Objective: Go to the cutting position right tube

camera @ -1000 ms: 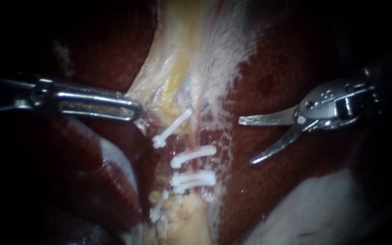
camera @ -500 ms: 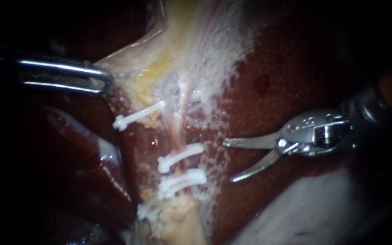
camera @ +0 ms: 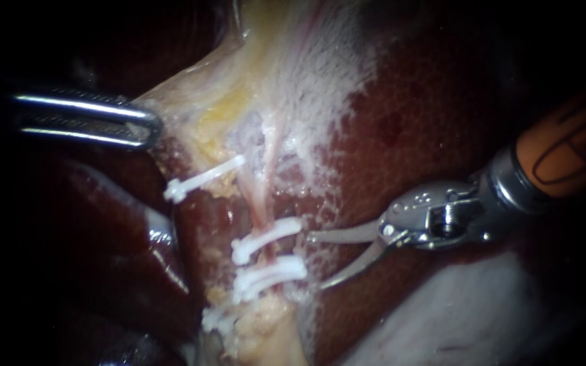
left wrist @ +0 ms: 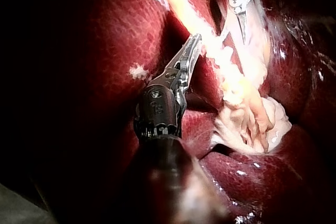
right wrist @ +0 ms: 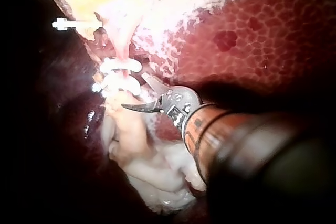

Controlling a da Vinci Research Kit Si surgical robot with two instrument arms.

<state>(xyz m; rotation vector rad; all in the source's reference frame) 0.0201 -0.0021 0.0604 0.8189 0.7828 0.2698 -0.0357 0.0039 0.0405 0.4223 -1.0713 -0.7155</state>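
A thin pink tube (camera: 260, 193) runs down the pale tissue band into two white clips (camera: 266, 234) (camera: 270, 271). Another clip (camera: 205, 177) lies up and to the left, and one more (camera: 215, 318) sits low on the band. My right instrument (camera: 317, 261) has its blades open, tips just right of the two stacked clips and apart from the tube. The right wrist view shows those blades (right wrist: 134, 92) spread beside the clips (right wrist: 118, 74). My left instrument (camera: 150, 125) is shut on the pale tissue edge (camera: 171, 102) and holds it taut to the left; its jaws (left wrist: 191, 45) also show in the left wrist view.
Dark red liver (camera: 408, 122) surrounds the band on both sides. A pale whitish fold (camera: 469, 312) lies below my right instrument. Yellow fatty tissue (camera: 222, 115) sits above the upper clip. My right instrument (left wrist: 241, 3) shows ahead of the left jaws.
My right instrument has moved left and down, its open blades nearing the two stacked clips. My left instrument has pulled the pale tissue up and to the left, stretching the band.
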